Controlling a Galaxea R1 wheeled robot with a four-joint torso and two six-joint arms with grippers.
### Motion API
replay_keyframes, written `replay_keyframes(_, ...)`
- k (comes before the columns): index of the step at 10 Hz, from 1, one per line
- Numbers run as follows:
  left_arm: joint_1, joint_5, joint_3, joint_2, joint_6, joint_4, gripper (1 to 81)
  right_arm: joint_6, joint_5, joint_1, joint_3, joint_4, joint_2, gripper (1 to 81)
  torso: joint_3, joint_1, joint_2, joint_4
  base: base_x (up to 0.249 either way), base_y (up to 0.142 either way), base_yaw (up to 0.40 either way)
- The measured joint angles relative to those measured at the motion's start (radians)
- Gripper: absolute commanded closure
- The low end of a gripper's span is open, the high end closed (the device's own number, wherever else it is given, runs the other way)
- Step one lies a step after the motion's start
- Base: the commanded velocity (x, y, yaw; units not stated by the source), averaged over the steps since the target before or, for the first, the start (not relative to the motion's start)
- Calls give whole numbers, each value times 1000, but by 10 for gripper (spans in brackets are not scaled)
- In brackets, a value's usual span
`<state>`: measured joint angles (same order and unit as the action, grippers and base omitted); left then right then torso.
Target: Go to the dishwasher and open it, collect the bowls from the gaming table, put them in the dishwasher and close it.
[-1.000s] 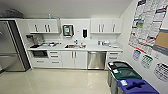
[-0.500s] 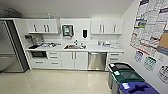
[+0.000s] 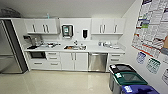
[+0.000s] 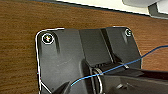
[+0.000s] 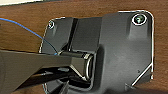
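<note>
The dishwasher [image 3: 97, 62] stands under the white counter [image 3: 96, 49], right of the sink [image 3: 75, 47]. Its steel door is shut, with the bar handle across the top. It lies ahead of me and slightly to the right, across a stretch of pale floor [image 3: 57, 81]. The bowls and the gaming table are out of view. In both wrist views my own dark plate hangs over a brown wood-grain surface [image 4: 17, 50] [image 5: 25, 25], and a thin blue cable [image 4: 150, 53] crosses it.
A tall steel fridge [image 3: 8, 50] stands at the far left. Black [image 3: 120, 68], green [image 3: 128, 78] and blue [image 3: 140, 89] bins line the right wall under posters [image 3: 150, 32]. White cabinets run above and below the counter, with a microwave [image 3: 38, 55] at lower left.
</note>
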<state>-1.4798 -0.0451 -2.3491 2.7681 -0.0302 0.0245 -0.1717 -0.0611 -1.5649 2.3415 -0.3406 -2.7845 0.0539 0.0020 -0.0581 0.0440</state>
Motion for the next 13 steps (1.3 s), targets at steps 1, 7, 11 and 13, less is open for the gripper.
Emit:
replay_keyframes(1, 0, 0, 0, 0, 0, 0, 10, 0, 0, 0, 0, 0, 0, 10, 0, 0, 0, 0, 116, 0, 0)
replay_keyframes(7, -3, 0, 0, 0, 0, 0, 10, 0, 2, -2, 0, 0, 0, 10, 0, 0, 0, 0, 96, 0, 0)
replay_keyframes(11, -1, 0, 0, 0, 0, 0, 10, 0, 2, 2, 0, 0, 0, 10, 0, 0, 0, 0, 89, 0, 0)
replay_keyframes(13, 3, -1, 0, 0, 0, 0, 10, 0, 1, 2, 0, 0, 0, 10, 0, 0, 0, 0, 93, 0, 0)
